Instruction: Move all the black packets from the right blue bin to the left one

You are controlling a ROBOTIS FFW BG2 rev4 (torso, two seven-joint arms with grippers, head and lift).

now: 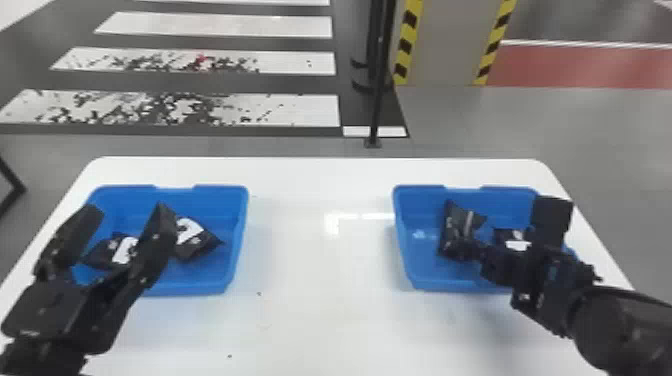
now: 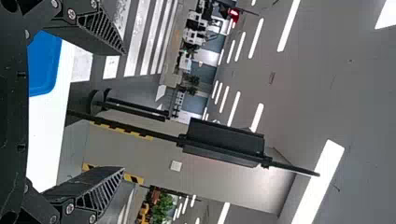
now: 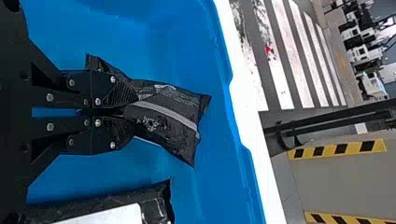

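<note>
Beyond my left tool I see an industrial-looking hall (image 1: pixel 575 130): crosswalk stripes (image 1: pixel 215 26), a pillar (image 1: pixel 440 45) edged in hazard tape (image 1: pixel 408 40), ceiling strip lights (image 2: pixel 318 182).

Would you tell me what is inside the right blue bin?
One black packet pinched by the right gripper, which covers one end, and another packet beside it; anything beneath them is hidden.
</note>
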